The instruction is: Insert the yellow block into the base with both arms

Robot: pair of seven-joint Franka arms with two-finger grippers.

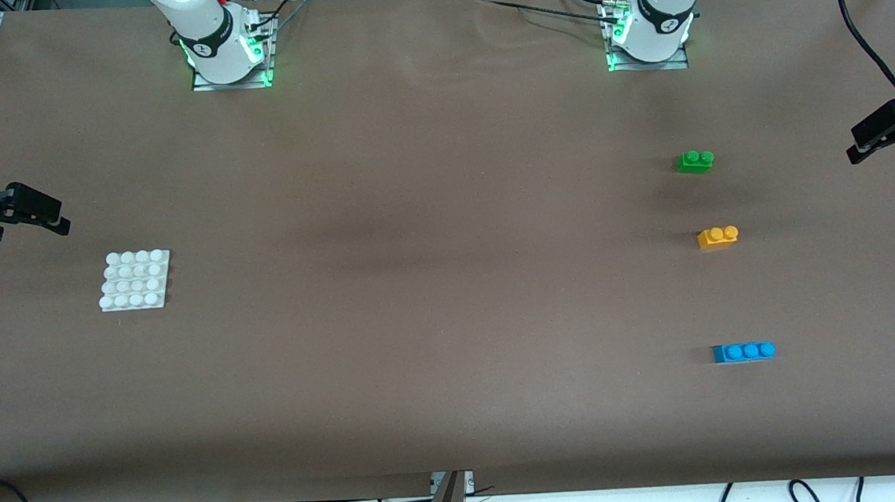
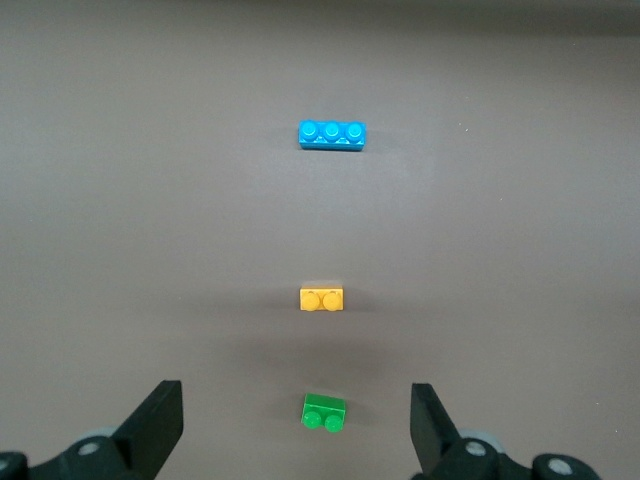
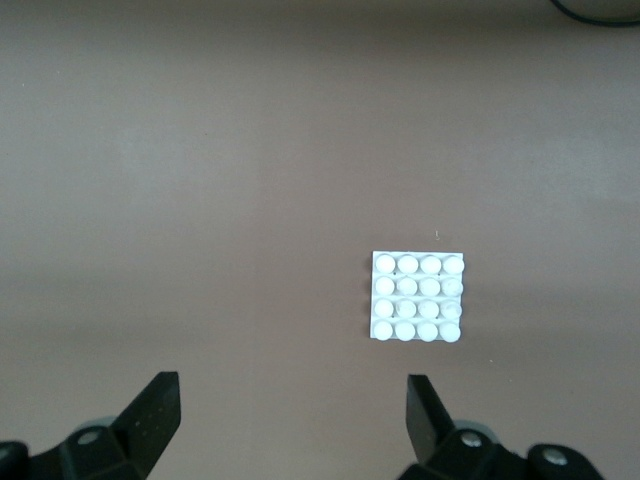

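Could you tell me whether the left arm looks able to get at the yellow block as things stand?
Probably yes. The yellow block lies alone on the table toward the left arm's end, apart from the green brick and blue brick. The left pincer is open and empty, with nothing between them.

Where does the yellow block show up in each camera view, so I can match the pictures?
Front view: the yellow block lies on the table toward the left arm's end, between the green brick and the blue brick.
Left wrist view: the yellow block sits mid-picture, between the same two bricks.
Right wrist view: not in it.
Shared landmark: the blue brick.
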